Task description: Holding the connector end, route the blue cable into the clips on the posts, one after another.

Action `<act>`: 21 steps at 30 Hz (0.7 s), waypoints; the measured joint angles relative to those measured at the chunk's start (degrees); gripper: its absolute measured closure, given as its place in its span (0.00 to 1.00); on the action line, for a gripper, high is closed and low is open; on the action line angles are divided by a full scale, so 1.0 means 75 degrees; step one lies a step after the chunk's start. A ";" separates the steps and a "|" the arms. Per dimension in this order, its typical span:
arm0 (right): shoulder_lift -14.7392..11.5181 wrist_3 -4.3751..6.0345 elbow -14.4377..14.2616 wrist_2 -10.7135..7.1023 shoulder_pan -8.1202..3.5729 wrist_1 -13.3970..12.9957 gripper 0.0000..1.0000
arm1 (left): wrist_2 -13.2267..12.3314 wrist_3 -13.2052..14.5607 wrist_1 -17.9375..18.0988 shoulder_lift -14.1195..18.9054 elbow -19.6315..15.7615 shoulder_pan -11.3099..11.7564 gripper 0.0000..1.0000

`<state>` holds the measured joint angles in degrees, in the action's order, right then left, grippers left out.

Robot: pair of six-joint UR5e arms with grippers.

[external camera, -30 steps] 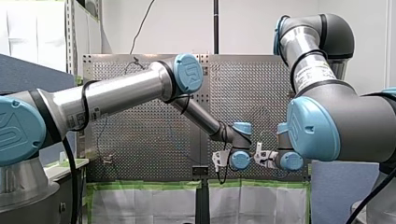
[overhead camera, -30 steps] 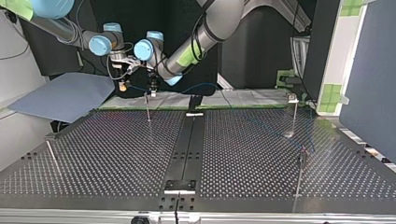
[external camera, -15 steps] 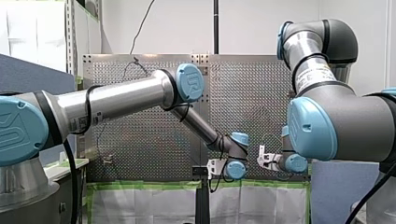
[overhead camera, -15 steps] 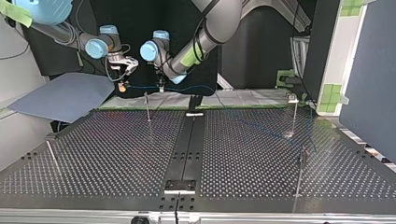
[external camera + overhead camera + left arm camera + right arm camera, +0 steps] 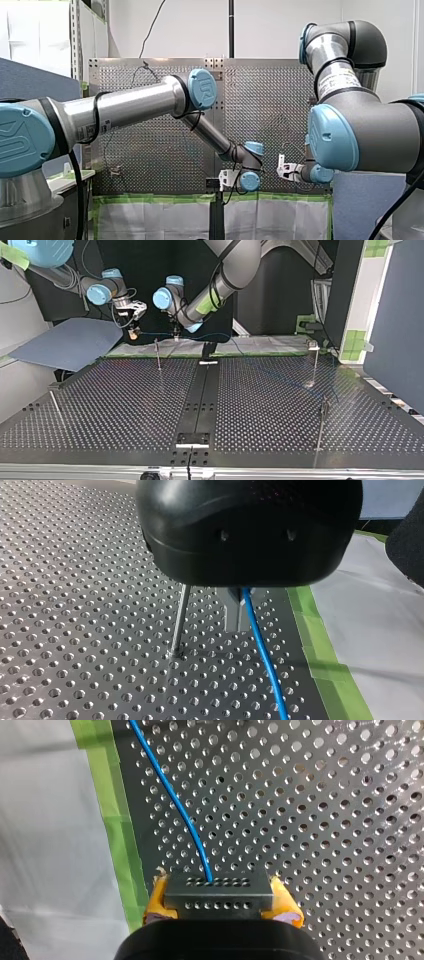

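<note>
Over the last second the two grippers have drawn apart. In the front view the left gripper [image 5: 226,179] has dropped lower and slid toward the view's left, while the right gripper [image 5: 284,170] has edged the other way.

The top view shows the gap too. The right gripper [image 5: 133,332] hangs almost where it was, and the left gripper [image 5: 175,334] has travelled along the blue cable [image 5: 154,334] toward the view's right. It has passed over the post [image 5: 158,354] at the far edge of the bench [image 5: 125,405].

In the left wrist view the cable [image 5: 262,652] comes out from under the left gripper [image 5: 236,611], with the post [image 5: 179,625] just beside it. The housing hides the grip, so how firmly the cable is held cannot be told.

In the right wrist view the yellow fingers [image 5: 286,904] pinch the connector [image 5: 218,890], and the cable [image 5: 170,795] leads away over the bench, near the green tape [image 5: 117,820].

A stretched length now spans just above that post — lowering it into the clip looks like the step in hand.
</note>
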<state>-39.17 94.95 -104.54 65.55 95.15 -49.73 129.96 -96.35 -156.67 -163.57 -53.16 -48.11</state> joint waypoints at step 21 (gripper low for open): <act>-0.0019 0.0009 0.0127 -0.0274 -0.0524 0.0261 1.00 | -0.0424 0.0076 0.0199 -0.0002 0.0001 0.0006 1.00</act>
<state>-39.32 95.02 -103.59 63.50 91.22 -47.77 126.78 -95.78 -155.17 -163.59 -53.16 -48.07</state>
